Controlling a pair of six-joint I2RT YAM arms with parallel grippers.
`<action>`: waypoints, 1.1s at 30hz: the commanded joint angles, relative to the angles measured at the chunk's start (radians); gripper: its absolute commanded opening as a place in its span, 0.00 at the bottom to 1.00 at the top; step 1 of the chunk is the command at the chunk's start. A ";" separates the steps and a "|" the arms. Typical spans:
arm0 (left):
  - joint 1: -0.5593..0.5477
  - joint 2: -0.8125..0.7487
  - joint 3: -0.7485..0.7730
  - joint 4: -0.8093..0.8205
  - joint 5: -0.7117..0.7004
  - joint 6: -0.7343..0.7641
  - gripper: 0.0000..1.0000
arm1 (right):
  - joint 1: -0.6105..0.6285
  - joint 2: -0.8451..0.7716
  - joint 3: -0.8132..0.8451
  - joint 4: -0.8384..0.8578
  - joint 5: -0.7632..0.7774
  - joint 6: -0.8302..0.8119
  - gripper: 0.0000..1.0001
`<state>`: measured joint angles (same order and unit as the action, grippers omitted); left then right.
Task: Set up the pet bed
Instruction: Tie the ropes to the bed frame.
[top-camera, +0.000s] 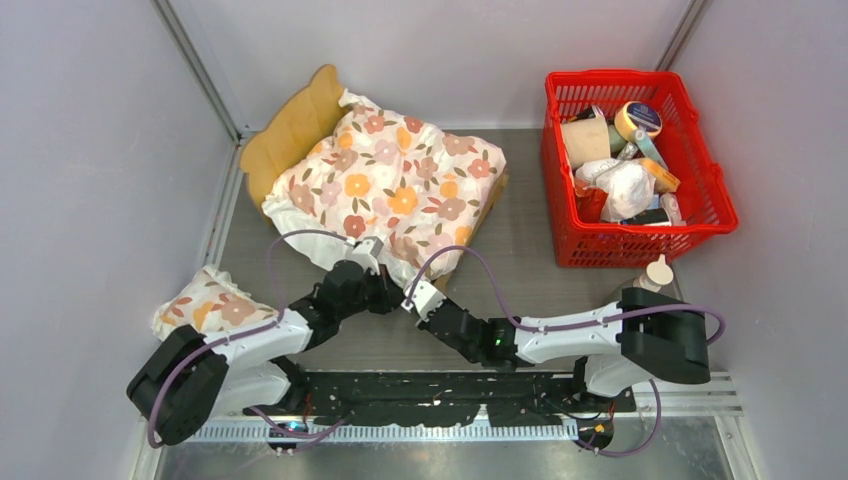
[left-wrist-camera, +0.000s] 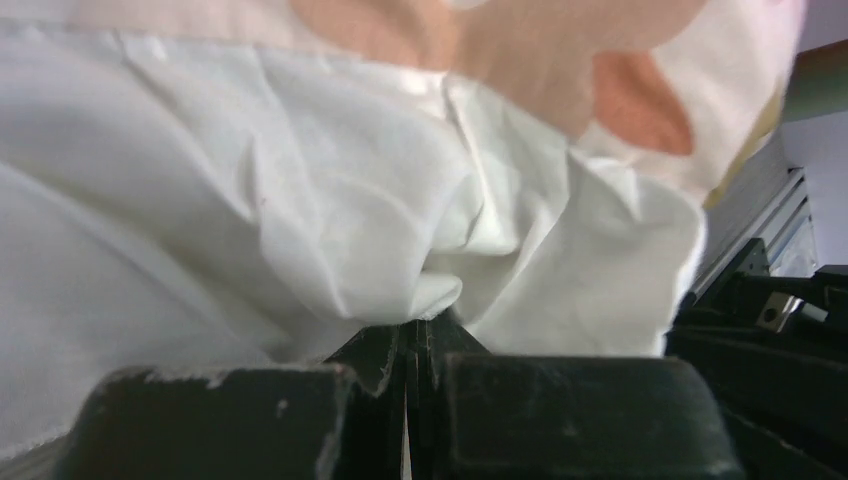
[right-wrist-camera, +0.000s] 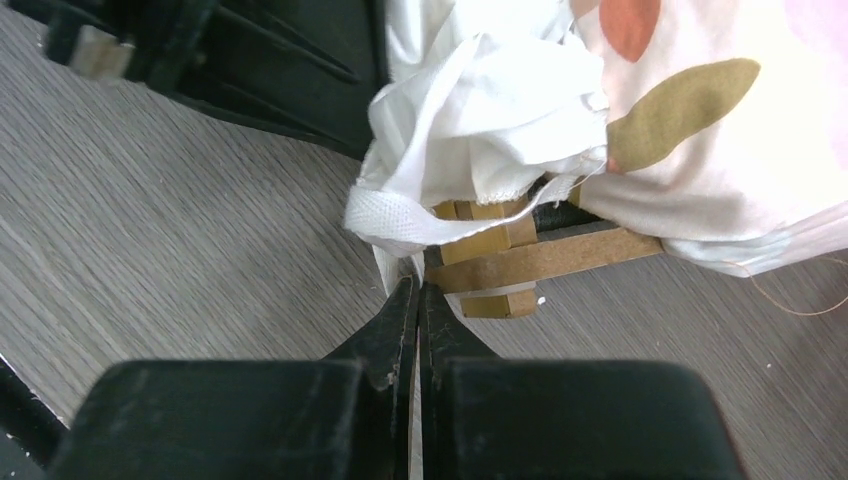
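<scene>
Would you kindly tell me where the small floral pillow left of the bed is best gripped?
Probably its pointed far corner, pinched from above: the floral pillow lies flat and puffy on the table, so the middle looks too thick for the jaws. The left gripper, nearest, is shut on the floral quilt.
</scene>
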<state>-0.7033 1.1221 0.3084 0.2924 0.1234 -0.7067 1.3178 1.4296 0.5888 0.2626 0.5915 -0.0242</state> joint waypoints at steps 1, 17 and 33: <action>-0.011 0.024 0.025 0.106 0.005 -0.010 0.00 | -0.016 -0.054 -0.013 0.103 0.014 -0.047 0.05; -0.122 -0.216 -0.106 -0.164 -0.075 -0.144 0.03 | -0.005 -0.026 0.047 0.042 -0.035 -0.032 0.05; -0.121 -0.514 -0.117 -0.374 -0.245 -0.105 0.36 | 0.039 0.025 0.068 0.039 -0.072 0.019 0.05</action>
<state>-0.8230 0.6739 0.1661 -0.0391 -0.0517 -0.8776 1.3388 1.4513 0.6323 0.2745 0.5213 -0.0311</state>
